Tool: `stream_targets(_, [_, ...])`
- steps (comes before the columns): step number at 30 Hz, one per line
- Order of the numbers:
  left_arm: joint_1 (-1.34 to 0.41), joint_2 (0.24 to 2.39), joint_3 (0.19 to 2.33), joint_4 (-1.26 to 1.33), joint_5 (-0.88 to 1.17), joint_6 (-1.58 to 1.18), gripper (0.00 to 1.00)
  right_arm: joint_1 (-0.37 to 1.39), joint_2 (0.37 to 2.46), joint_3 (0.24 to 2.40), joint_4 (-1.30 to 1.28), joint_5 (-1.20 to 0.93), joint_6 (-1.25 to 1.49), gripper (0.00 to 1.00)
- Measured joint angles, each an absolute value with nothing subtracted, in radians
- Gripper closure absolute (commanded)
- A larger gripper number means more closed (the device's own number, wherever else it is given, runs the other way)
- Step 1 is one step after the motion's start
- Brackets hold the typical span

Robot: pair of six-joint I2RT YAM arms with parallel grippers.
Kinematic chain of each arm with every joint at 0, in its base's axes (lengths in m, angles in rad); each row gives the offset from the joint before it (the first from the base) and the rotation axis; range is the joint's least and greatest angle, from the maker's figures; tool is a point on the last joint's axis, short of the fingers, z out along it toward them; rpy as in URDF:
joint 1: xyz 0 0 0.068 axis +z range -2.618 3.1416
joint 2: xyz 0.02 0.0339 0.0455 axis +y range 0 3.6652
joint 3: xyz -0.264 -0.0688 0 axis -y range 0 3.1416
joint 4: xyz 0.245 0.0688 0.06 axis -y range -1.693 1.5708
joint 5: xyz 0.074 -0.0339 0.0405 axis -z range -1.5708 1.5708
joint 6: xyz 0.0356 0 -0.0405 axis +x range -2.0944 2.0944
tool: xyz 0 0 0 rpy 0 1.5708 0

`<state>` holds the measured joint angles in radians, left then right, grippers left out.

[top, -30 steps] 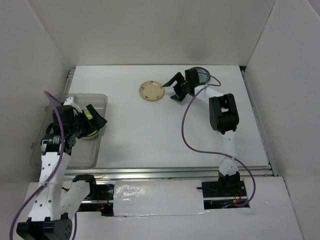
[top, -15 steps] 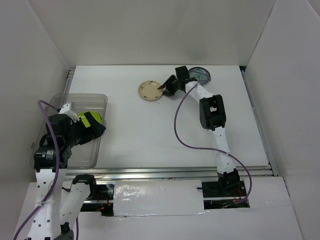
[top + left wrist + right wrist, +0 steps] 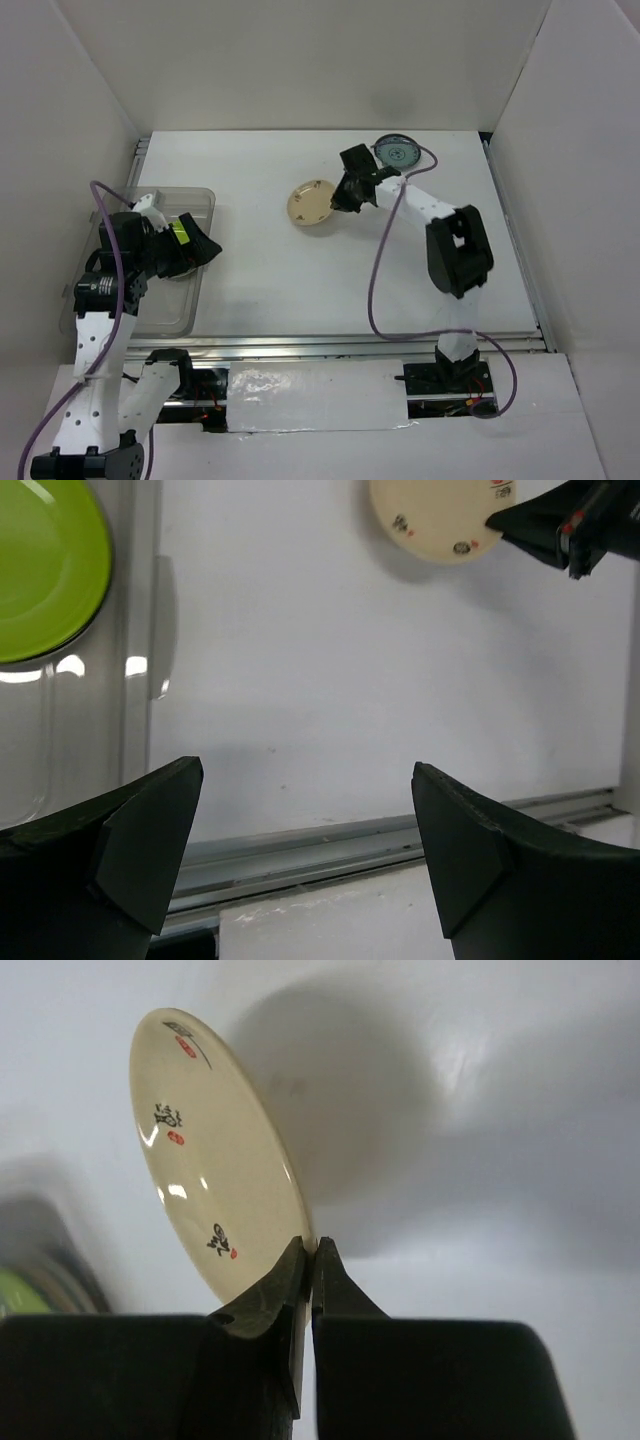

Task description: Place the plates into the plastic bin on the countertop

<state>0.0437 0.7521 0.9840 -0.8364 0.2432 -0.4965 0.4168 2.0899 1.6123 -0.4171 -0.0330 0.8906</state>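
A cream plate [image 3: 312, 204] with dark and red marks is tilted up off the countertop [image 3: 300, 280], pinched at its rim by my right gripper [image 3: 338, 200], which is shut on it. In the right wrist view the plate [image 3: 205, 1150] stands on edge above the closed gripper [image 3: 311, 1250]. A lime green plate [image 3: 40, 570] lies in the clear plastic bin [image 3: 195, 194] at the left. My left gripper [image 3: 205, 248] hangs open by the bin's right wall, holding nothing. A teal-blue patterned plate [image 3: 397, 151] lies at the back.
White walls enclose the countertop on three sides. A metal rail [image 3: 330, 345] runs along the front edge, also seen under the left gripper [image 3: 305, 770] as the rail [image 3: 350, 845]. The right arm's purple cable loops over the middle right.
My right gripper has closed on the cream plate's rim and raised it, tilted, a little nearer. The left arm has shifted slightly over the bin and stayed open.
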Motion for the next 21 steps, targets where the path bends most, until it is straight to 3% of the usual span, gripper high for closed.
stream_targets(4, [0.028,0.839,1.002,-0.732,0.395,-0.5,0.01,0.538,1.789,1.482,-0.477,0.026,0.76,1.0])
stream_targets(9, [-0.053,1.031,1.018,-0.584,0.579,-0.504,0.01,0.587,1.47,1.268,-0.342,-0.28,0.685,1.0])
stream_targets(13, [-0.133,1.133,1.05,-0.567,0.579,-0.504,0.07,0.522,1.444,1.168,-0.229,-0.491,0.696,1.0])
stream_targets(15, [-0.155,1.14,1.067,-0.568,0.565,-0.508,0.24,0.499,1.456,1.142,-0.221,-0.544,0.706,1.0])
stream_targets(16, [-0.161,1.139,1.074,-0.567,0.558,-0.509,0.38,0.494,1.46,1.136,-0.22,-0.563,0.71,1.0])
stream_targets(17, [-0.165,1.138,1.081,-0.564,0.551,-0.51,0.66,0.494,1.463,1.136,-0.219,-0.58,0.713,1.0])
stream_targets(19, [-0.17,1.137,1.09,-0.555,0.532,-0.518,0.82,0.498,1.462,1.136,-0.204,-0.605,0.718,1.0])
stream_targets(21, [-0.176,1.137,1.1,-0.559,0.508,-0.531,0.85,0.502,1.461,1.136,-0.183,-0.616,0.718,1.0])
